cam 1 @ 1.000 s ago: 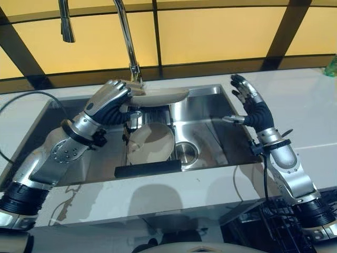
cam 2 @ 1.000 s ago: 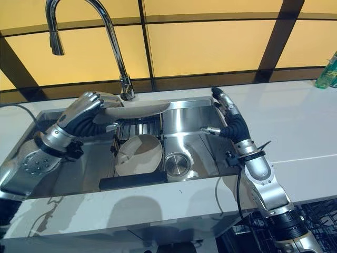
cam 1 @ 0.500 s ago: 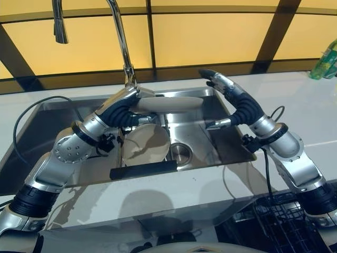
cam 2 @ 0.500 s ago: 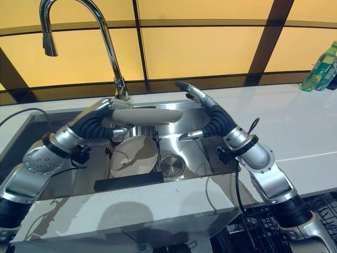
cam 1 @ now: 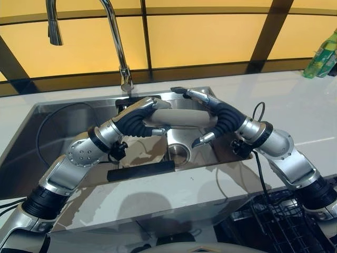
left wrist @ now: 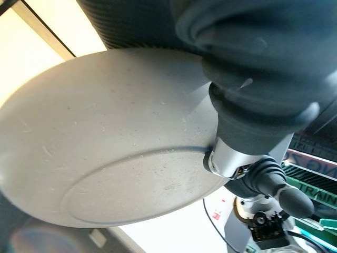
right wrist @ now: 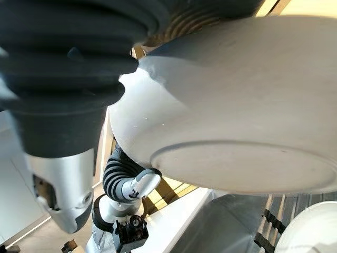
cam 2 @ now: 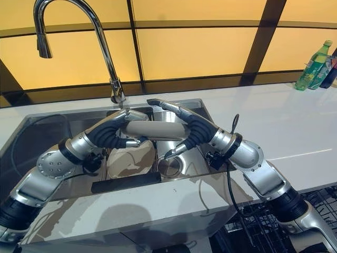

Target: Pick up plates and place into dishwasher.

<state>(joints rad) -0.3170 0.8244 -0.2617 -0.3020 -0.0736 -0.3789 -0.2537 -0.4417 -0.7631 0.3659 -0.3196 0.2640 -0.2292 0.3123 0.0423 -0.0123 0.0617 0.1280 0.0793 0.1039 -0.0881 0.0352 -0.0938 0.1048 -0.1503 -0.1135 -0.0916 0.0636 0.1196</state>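
Note:
A pale grey plate hangs tilted above the steel sink. My left hand is shut on its left rim, fingers curled over the top and thumb under it. My right hand reaches round the plate's right edge, with straight fingers above it and the thumb hanging a little below, open. The plate's underside shows in the left wrist view and in the right wrist view. A second pale plate leans in the rack inside the sink, under the held one.
A tall curved faucet rises behind the sink. The drain and a black strip lie near the sink's front wall. Green bottles stand on the counter at far right. A dark wire dishwasher rack is at lower right.
My left hand has carried the plate to the right over the sink. My right hand has swung in from the right and now brackets the plate's right edge. The camera has shifted too.

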